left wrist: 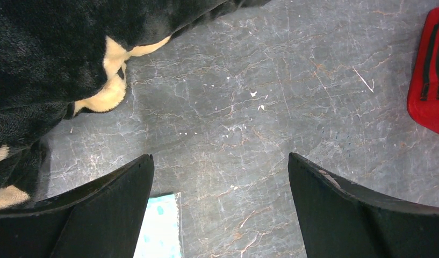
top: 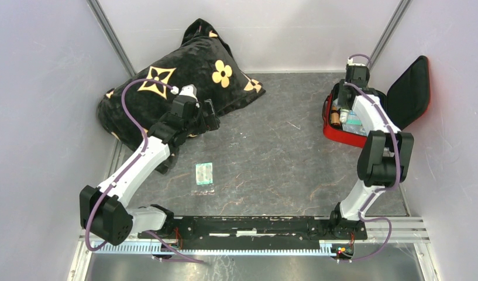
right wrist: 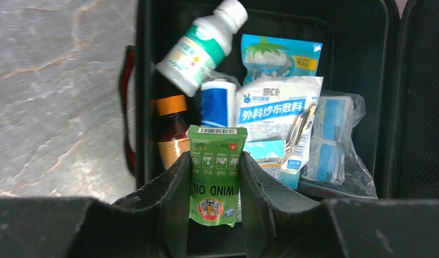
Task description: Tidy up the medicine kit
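green wind oil box (right wrist: 214, 172) clamped in right fingers (right wrist: 177, 201) over the far-right kit (top: 340, 136) to pack it; left fingers (left wrist: 99, 215) apart

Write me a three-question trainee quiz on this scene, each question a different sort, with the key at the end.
1. True or false: the right tool grips a green Wind Oil box over the open medicine kit.
2. The blister pack lies: A) inside the kit; B) on the table between the arms; C) on the kit's lid.
3. Fill in: the left tool is ___ and holds nothing.
Key: 1 true; 2 B; 3 open.
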Action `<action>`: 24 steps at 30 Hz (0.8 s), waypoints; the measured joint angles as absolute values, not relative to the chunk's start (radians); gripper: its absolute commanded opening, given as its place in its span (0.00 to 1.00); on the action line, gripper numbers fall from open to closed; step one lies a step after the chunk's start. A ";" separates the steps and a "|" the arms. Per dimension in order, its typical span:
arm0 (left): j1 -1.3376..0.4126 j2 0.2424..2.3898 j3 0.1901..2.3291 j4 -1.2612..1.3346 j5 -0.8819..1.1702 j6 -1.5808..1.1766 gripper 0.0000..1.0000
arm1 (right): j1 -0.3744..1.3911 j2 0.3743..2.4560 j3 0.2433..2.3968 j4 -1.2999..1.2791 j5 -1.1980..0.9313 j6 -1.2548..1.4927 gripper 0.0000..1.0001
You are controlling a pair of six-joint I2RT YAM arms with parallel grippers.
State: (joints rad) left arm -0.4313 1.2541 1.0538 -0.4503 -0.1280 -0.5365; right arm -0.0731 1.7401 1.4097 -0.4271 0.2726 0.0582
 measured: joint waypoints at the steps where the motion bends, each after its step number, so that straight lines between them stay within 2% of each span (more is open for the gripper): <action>1: -0.431 1.254 1.054 -0.451 -0.128 -0.537 1.00 | -0.085 1.762 1.420 -0.432 0.275 0.058 0.37; 4: -0.431 1.254 1.054 -0.451 -0.128 -0.537 1.00 | -0.113 1.818 1.442 -0.442 0.275 0.060 0.61; 7: -0.431 1.254 1.054 -0.455 -0.129 -0.537 1.00 | -0.131 1.842 1.442 -0.448 0.276 0.071 0.68; 11: -0.431 1.254 1.054 -0.458 -0.131 -0.537 1.00 | -0.134 1.843 1.442 -0.439 0.275 0.078 0.73; 16: -0.431 1.255 1.053 -0.453 -0.133 -0.537 1.00 | -0.134 1.843 1.442 -0.428 0.253 0.092 0.75; 24: -0.431 1.349 1.065 -0.401 -0.129 -0.537 1.00 | -0.134 1.832 1.444 -0.406 0.051 0.159 0.78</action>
State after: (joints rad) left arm -0.4313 1.3487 1.0649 -0.4007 -0.1291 -0.5365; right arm -0.1337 1.8317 1.4437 -0.4061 0.0513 0.1585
